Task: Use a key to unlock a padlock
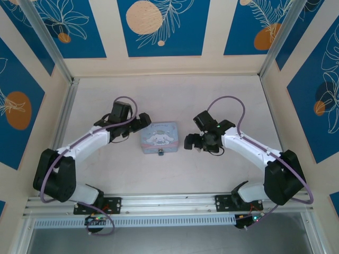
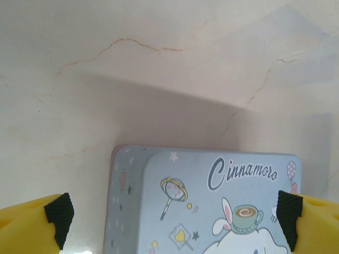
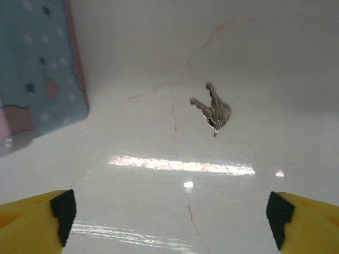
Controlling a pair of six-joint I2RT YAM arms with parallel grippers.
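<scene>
- top external: the light-blue tin (image 1: 159,136) is the landmark. the padlock (image 1: 160,153), a tiny dark speck, sits at the tin's near edge. the left gripper (image 1: 139,124) is at the tin's far-left corner, and the right gripper (image 1: 189,142) is just right of the tin.
- left wrist: the left gripper's fingers (image 2: 58,217) are spread wide to either side of the tin, grasping nothing. the lid reads "cinnamoro", with the rest cut off, above a cartoon dog with a cup.
- right wrist: the right gripper is released, jaws wide, nothing between them. the key (image 3: 213,111), a silvery pair on one ring, lies flat on the table (image 3: 275,63) to the right of the tin's corner, apart from it.
- judgement: the step in hand is fetching the key, which is not yet picked up. the next move calls for lowering over it and pinching a thin, flat thing cleanly.
</scene>
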